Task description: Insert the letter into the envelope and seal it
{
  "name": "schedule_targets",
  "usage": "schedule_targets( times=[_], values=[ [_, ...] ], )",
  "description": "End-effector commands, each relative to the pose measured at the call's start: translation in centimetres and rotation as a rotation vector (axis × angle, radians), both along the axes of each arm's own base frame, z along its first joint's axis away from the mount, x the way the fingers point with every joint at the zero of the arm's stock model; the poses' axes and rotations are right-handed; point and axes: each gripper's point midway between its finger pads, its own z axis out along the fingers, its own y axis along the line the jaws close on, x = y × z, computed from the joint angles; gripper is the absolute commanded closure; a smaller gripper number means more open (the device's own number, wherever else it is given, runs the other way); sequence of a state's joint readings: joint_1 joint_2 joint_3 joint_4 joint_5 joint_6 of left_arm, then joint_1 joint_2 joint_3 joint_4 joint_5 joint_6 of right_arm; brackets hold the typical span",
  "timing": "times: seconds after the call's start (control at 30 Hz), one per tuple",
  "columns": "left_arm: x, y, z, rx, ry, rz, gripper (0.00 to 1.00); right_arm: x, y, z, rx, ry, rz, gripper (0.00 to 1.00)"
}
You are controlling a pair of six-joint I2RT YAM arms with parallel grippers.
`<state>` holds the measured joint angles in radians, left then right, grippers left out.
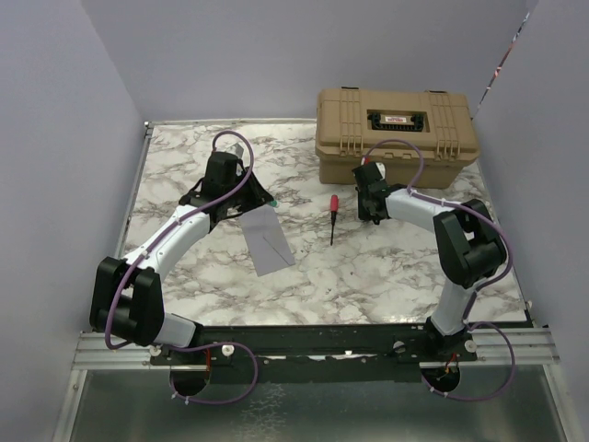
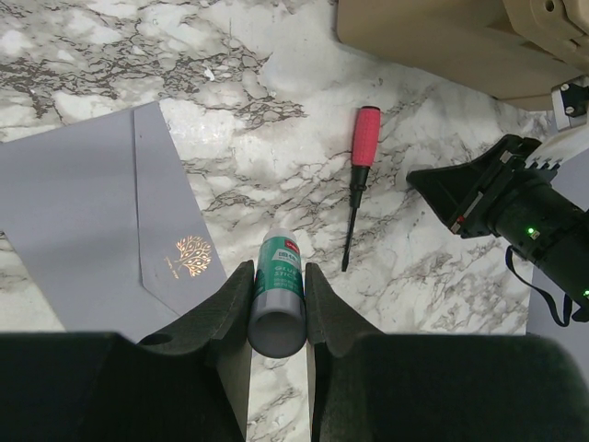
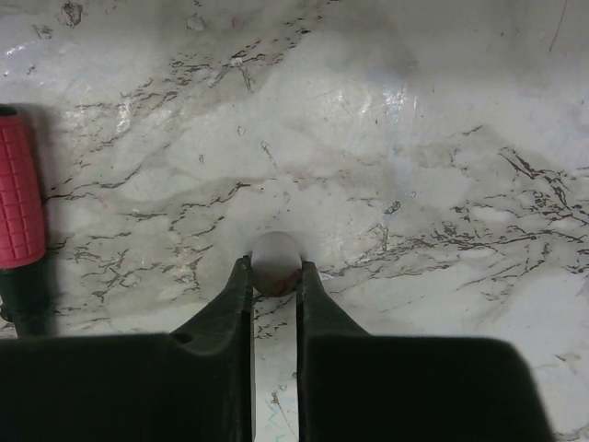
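The grey envelope point(image 1: 267, 238) lies flat on the marble table; in the left wrist view point(image 2: 83, 203) its pointed flap bears a gold tree emblem. The tan letter is not in view. My left gripper point(image 1: 260, 198) hovers at the envelope's far right edge and is shut point(image 2: 279, 269) on a green glue stick point(image 2: 279, 290) that points forward without its cap. My right gripper point(image 1: 371, 214) is shut point(image 3: 274, 267) on a small round whitish cap point(image 3: 276, 256), low over the table in front of the case.
A red-handled screwdriver point(image 1: 333, 216) lies between the two grippers, also in the left wrist view point(image 2: 359, 175) and right wrist view point(image 3: 20, 212). A big tan hard case point(image 1: 396, 133) stands at the back right. The right arm's wrist point(image 2: 515, 207) shows right of the screwdriver.
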<state>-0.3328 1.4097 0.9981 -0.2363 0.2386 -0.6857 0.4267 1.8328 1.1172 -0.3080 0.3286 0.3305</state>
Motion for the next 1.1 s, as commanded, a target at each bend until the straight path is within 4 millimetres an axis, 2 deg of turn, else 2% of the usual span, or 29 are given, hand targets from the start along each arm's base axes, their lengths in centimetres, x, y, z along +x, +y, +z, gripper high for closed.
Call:
schedule_targets(
  times=[0.0,0.07,0.2,0.33,0.5,0.63,0.73,0.8,0.9,1.07],
  values=[
    [-0.7,0.0,0.8,-0.005,-0.022,-0.040,1.00,2.0,0.3,2.4,0.034,-0.089,0.011,0.96],
    [-0.8,-0.3,1.3,-0.014,-0.035,-0.064,1.00,1.9,0.5,3.7,0.053,-0.104,0.029,0.99],
    [-0.9,-1.4,3.2,-0.053,-0.085,-0.138,1.00,0.6,2.0,7.1,0.141,-0.132,0.121,1.00],
    [-1.7,-2.8,5.8,-0.127,-0.152,-0.229,1.00,-1.8,6.0,11.2,0.346,-0.194,0.358,1.00],
    [-3.1,-4.2,9.1,-0.217,-0.251,-0.336,1.00,-4.7,11.0,17.5,0.600,-0.300,0.650,1.00],
    [-4.2,-5.1,13.0,-0.321,-0.381,-0.409,1.00,-7.1,13.7,24.0,0.794,-0.400,0.830,1.00],
    [-5.9,-5.5,16.7,-0.420,-0.510,-0.463,1.00,-8.6,14.6,28.5,0.897,-0.465,0.906,1.00],
    [-7.0,-5.5,18.7,-0.469,-0.580,-0.487,1.00,-9.4,15.0,30.3,0.940,-0.465,0.956,1.00],
    [-7.9,-5.4,20.5,-0.497,-0.643,-0.512,1.00,-10.6,15.4,32.2,0.987,-0.454,1.016,1.00],
    [-9.1,-5.3,22.2,-0.510,-0.699,-0.542,1.00,-11.3,15.3,34.0,1.005,-0.476,1.034,1.00]
  ],
)
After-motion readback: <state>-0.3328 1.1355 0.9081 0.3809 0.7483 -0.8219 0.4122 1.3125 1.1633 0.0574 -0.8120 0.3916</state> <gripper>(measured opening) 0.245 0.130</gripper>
